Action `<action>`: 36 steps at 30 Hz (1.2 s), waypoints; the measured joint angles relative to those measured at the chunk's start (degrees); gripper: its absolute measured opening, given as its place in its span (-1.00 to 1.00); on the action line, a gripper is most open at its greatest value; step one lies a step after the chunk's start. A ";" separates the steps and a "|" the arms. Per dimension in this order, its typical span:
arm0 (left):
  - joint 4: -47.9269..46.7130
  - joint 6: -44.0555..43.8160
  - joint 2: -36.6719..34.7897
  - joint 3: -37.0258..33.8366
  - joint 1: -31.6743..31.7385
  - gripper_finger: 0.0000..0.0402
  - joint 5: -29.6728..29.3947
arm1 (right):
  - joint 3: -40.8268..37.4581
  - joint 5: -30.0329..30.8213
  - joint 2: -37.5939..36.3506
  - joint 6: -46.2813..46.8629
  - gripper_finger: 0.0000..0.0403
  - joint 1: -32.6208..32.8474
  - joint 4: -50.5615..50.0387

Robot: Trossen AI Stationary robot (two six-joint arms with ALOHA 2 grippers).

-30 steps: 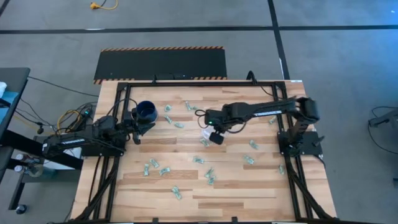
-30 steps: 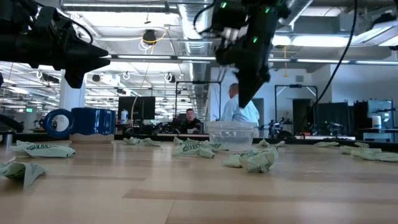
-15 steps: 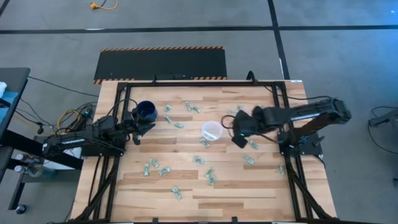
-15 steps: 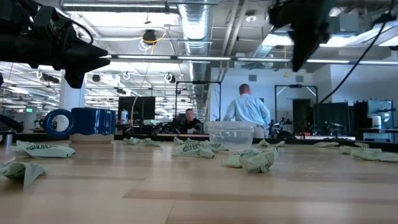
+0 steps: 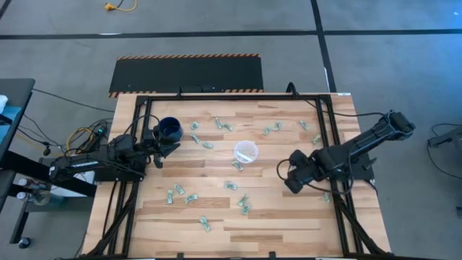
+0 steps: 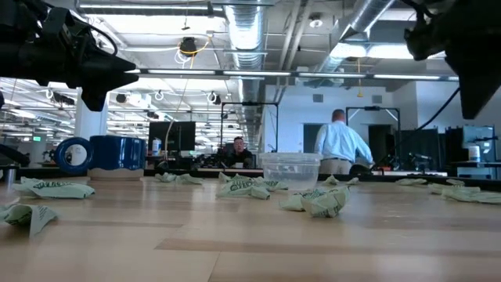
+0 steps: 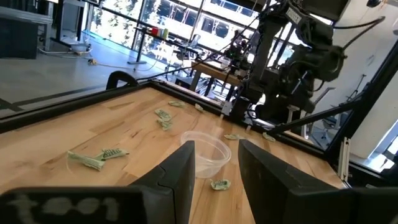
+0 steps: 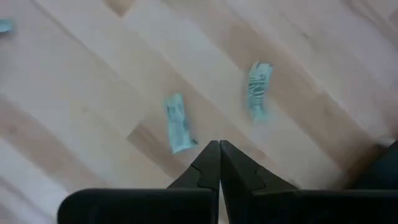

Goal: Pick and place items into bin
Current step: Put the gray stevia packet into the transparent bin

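Wooden bench (image 5: 274, 217) holds scattered wrapped pieces (image 5: 232, 186) around the clear cup (image 5: 245, 152) mid-bench. Right claw (image 5: 292, 182), fingers closed empty, hovers near two pieces. Left claw (image 5: 172, 148), fingers apart, waits beside the blue mug (image 5: 170, 128).

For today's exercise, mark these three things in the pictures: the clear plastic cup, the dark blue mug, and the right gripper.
clear plastic cup (image 5: 245, 152): high view, the point lies on its open round top.
dark blue mug (image 5: 170, 129): high view, on its dark inside.
right gripper (image 8: 219, 155): right wrist view, where the two closed fingers meet, above the wooden table.
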 joint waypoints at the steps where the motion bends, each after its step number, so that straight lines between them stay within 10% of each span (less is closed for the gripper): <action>1: -0.01 -0.04 0.02 0.00 0.00 -0.45 -0.02 | -0.21 0.63 0.00 -0.04 -1.00 -0.34 -0.27; 22: 0.01 -0.04 0.00 0.00 0.00 -0.45 -0.04 | -11.96 -1.31 -0.02 -11.03 -0.17 -12.20 10.73; 36: -0.06 -0.02 0.00 0.00 0.00 -0.45 -0.04 | -16.81 -4.33 0.00 -13.57 -0.11 -15.03 18.03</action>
